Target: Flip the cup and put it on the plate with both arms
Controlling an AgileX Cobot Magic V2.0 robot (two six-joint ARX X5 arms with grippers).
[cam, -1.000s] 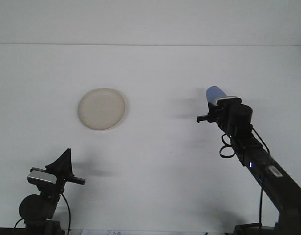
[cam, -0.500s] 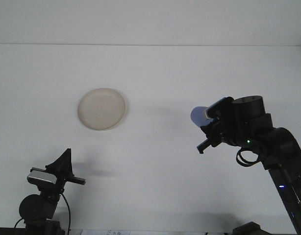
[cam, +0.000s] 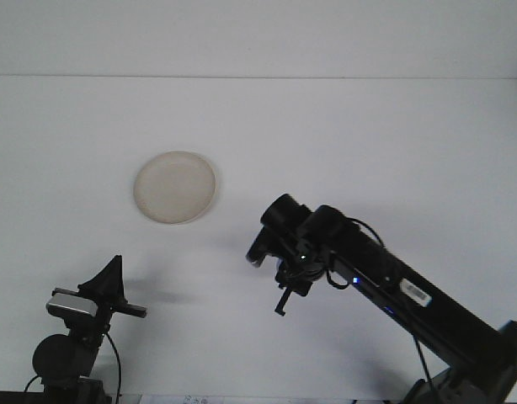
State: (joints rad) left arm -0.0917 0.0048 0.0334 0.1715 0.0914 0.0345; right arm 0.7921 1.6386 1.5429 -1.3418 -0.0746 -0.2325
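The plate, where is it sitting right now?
The plate lies on the white table, left of centre in the front view, beyond the left hand.

A cream, plain round plate (cam: 174, 187) is lying on a white, unpatterned surface (cam: 343, 135). Both robot arms are showing black; the left gripper (cam: 107, 282) is empty.
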